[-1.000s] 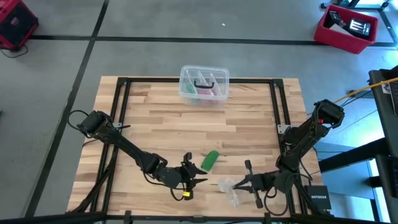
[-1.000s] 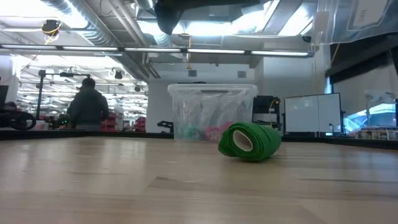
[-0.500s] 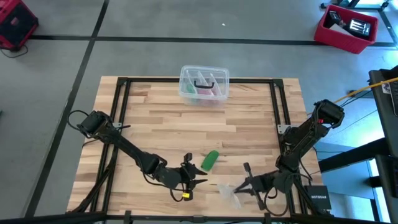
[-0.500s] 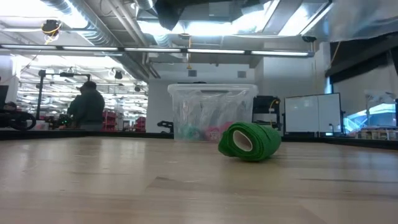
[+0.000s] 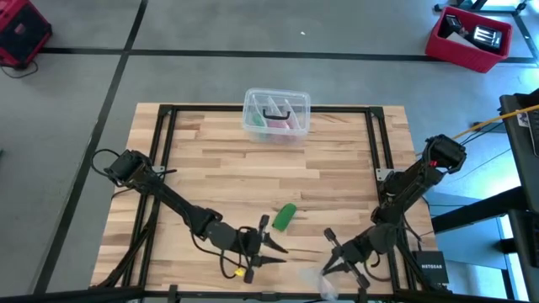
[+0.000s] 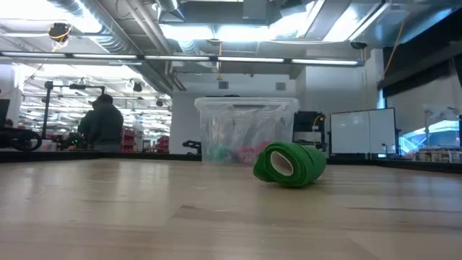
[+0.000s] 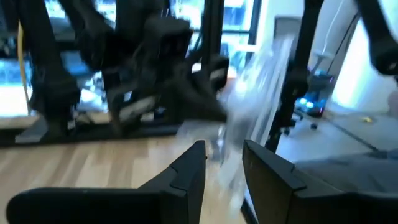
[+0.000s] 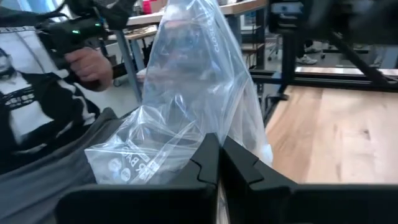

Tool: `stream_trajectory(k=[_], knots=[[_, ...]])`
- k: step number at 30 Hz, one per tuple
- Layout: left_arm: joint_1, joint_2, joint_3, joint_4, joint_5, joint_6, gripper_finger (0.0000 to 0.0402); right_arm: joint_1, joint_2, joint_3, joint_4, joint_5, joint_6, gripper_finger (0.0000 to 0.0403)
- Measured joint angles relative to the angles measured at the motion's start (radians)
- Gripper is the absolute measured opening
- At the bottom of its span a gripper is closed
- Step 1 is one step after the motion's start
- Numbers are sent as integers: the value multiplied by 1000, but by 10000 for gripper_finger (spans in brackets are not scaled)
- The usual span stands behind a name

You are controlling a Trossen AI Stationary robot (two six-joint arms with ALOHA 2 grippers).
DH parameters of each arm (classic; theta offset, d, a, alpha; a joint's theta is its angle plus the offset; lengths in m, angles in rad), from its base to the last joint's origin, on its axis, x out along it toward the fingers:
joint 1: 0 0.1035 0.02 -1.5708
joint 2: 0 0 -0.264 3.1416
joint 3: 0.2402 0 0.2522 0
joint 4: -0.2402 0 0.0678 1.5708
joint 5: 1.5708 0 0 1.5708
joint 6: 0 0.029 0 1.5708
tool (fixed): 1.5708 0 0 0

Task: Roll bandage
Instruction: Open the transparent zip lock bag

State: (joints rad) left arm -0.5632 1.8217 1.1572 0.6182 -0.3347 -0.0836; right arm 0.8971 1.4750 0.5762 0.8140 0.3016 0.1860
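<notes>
1. Since the bandage is already sitting as a compact green roll, I am judging the rolling itself finished; what seems left is bagging it or putting it away, though the task sentence does not say so.
2. I am seeing the bandage lying on its side on the table, at about six o'clock from the clear plastic box and well apart from it, with neither arm touching it.
3. I am reading the roll in the low view as snug and a little squashed, its hollow core facing the camera and no loose tail showing.
4. I am keeping the left gripper raised near the front edge, at about seven o'clock from the roll, jaws parted and holding nothing.
5. I am holding the right gripper near the front edge at about four o'clock from the roll, jaws pressed together on a clear plastic bag.
6. I am noticing a person beyond the table.
</notes>
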Motion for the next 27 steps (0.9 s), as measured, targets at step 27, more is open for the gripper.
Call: stream_trajectory(k=[27], knots=[[13,119,0,201,43,46,100,-87,0,1,51,-25,11,7]])
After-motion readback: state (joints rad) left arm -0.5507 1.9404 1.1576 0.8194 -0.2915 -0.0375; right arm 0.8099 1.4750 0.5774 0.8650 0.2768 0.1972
